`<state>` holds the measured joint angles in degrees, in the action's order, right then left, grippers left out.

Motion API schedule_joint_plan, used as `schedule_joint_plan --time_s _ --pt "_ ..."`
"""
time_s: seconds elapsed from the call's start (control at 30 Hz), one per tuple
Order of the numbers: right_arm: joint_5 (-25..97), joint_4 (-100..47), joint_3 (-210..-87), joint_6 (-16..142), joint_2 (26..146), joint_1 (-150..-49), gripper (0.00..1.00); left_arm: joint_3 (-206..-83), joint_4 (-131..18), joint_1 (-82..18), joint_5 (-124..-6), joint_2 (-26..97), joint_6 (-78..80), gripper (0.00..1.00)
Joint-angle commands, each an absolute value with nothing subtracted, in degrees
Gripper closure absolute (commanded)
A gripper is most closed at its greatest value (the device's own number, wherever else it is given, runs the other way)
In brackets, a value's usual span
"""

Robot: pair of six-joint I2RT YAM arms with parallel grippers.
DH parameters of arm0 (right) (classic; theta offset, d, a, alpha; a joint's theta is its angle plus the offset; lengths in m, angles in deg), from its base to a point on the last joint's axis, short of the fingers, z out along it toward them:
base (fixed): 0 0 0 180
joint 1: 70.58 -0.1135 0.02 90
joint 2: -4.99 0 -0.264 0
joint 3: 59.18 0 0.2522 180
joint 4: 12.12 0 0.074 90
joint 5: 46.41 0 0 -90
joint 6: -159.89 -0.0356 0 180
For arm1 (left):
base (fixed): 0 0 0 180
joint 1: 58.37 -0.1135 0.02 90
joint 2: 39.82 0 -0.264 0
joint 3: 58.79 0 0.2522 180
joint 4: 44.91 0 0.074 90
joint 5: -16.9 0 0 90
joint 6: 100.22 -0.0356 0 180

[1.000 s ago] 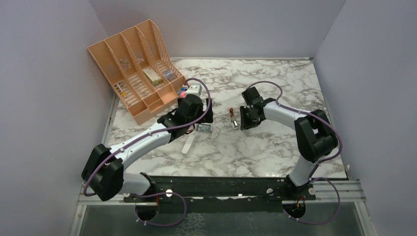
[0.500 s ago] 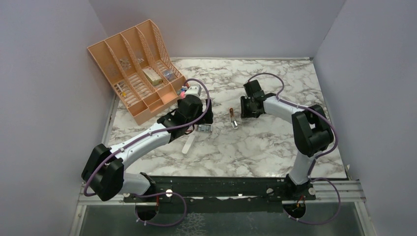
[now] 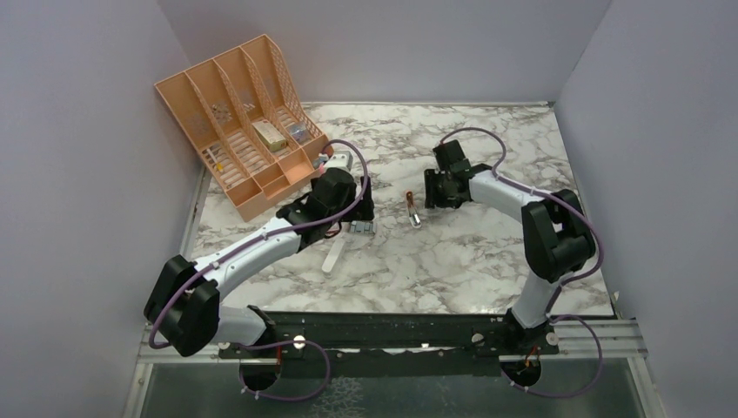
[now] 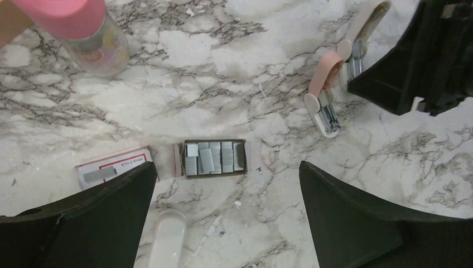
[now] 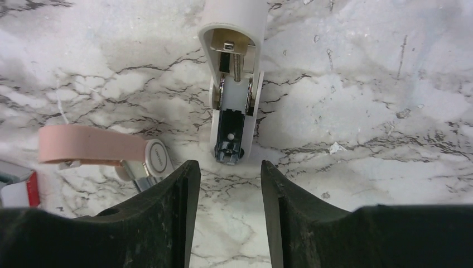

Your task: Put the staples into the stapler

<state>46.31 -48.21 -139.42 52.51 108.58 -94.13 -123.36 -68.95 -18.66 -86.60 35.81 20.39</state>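
A peach organizer [image 3: 239, 131] sits at the marbled tabletop's [image 3: 452, 270] far-left corner. Near the middle lie the opened stapler [image 4: 326, 75], the staples [image 4: 215, 157], their sleeve [image 4: 114, 166] and a pink-capped bottle [image 4: 92, 39].

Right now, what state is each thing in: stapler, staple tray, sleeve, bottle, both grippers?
stapler: swung open, magazine exposed
staple tray: open, strips inside
sleeve: off the tray, flat beside it
bottle: pink cap on
left gripper: open, empty
right gripper: open, holding nothing

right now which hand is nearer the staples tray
Left. The left hand hangs open directly above the staples tray; the right hand is farther right, by the stapler.
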Motion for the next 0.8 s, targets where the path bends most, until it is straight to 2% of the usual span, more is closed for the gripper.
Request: schedule_joint_plan --time_s 0.0,0.3,0.43,0.47,0.57,0.67,0.77 --pt "47.32 -49.91 -139.5 50.32 102.65 -94.18 0.5 -120.62 -76.48 -19.62 -87.27 33.25 22.15 0.01" --pt "44.42 -49.01 -136.58 47.95 97.91 -94.14 0.5 -111.12 -83.08 -20.23 -80.45 28.19 27.69 0.01" --pt "44.0 -48.14 -135.67 47.51 97.61 -94.19 0.5 -110.29 -83.21 -20.22 -80.21 30.65 27.04 0.01" --pt "42.84 -48.06 -135.52 47.4 97.48 -94.19 0.5 -110.66 -83.34 -20.18 -79.84 32.17 26.44 0.05" --pt "42.43 -47.83 -134.66 47.16 96.42 -94.14 0.5 -112.28 -83.36 -20.21 -78.2 36.57 24.95 0.32" --pt "43.26 -46.2 -132.46 46.66 93.8 -94.21 0.5 -113.58 -82.48 -19.53 -77.13 38.65 22.97 0.55" --pt "44.9 -45.67 -130.59 46.28 91.32 -94.18 0.51 -115.26 -81.12 -18.12 -76.16 38.92 21.78 0.69"
